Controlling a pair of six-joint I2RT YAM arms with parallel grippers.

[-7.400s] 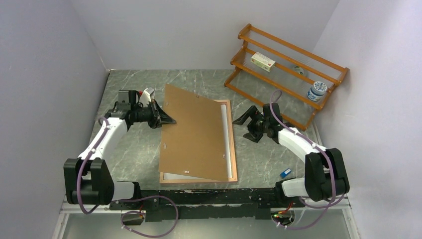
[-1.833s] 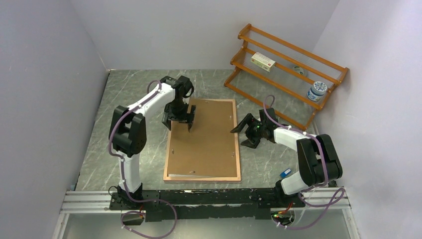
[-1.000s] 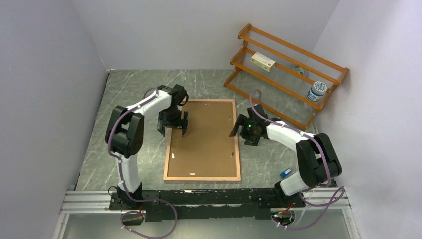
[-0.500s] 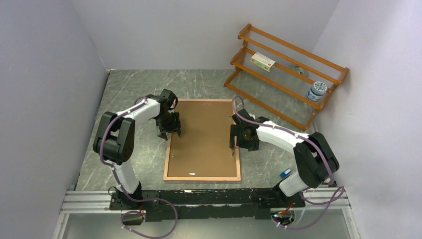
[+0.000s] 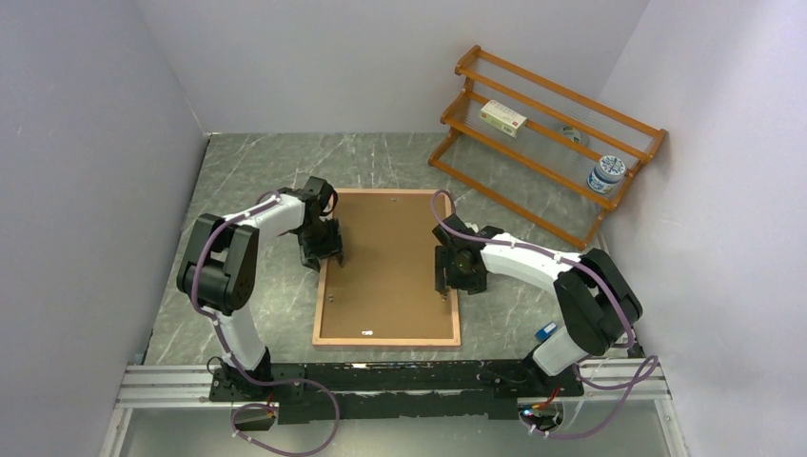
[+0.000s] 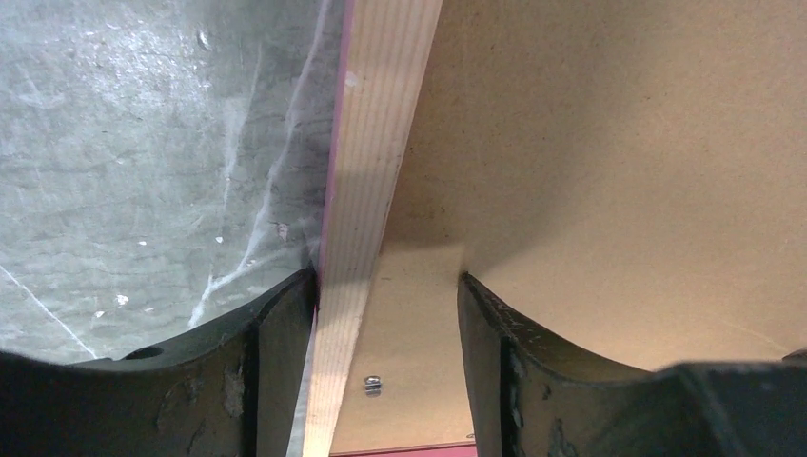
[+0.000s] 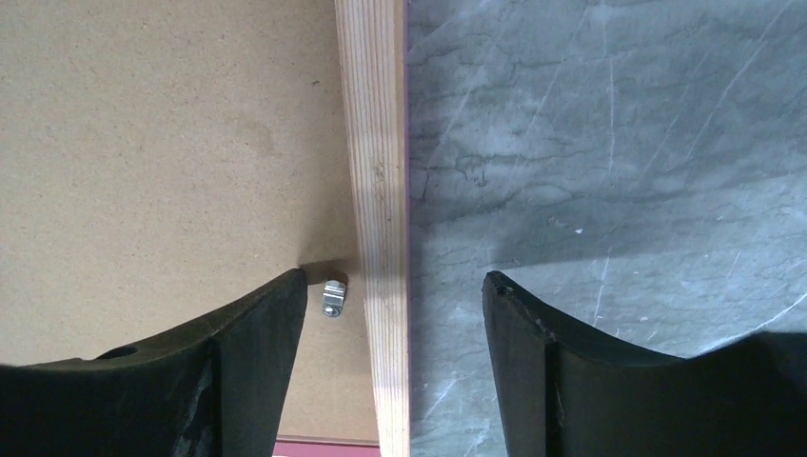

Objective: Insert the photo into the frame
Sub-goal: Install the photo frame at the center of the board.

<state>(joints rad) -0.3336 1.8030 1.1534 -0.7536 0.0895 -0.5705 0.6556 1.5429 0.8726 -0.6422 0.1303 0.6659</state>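
The frame (image 5: 385, 341) lies back-up at the top view's centre, with the brown board (image 5: 388, 257) seated in it. The photo is hidden, probably underneath. The left gripper (image 6: 385, 278) and right gripper (image 7: 395, 278) straddle its side rails, jaws apart, holding nothing. Fastening the board is probably what is left.

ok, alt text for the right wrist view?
The right end effector, open, has its two dark fingers straddling the frame at its light wood rail, with a gap on each side. The brown backing board fills the left, a small metal clip beside the rail; the grey marbled table fills the right.
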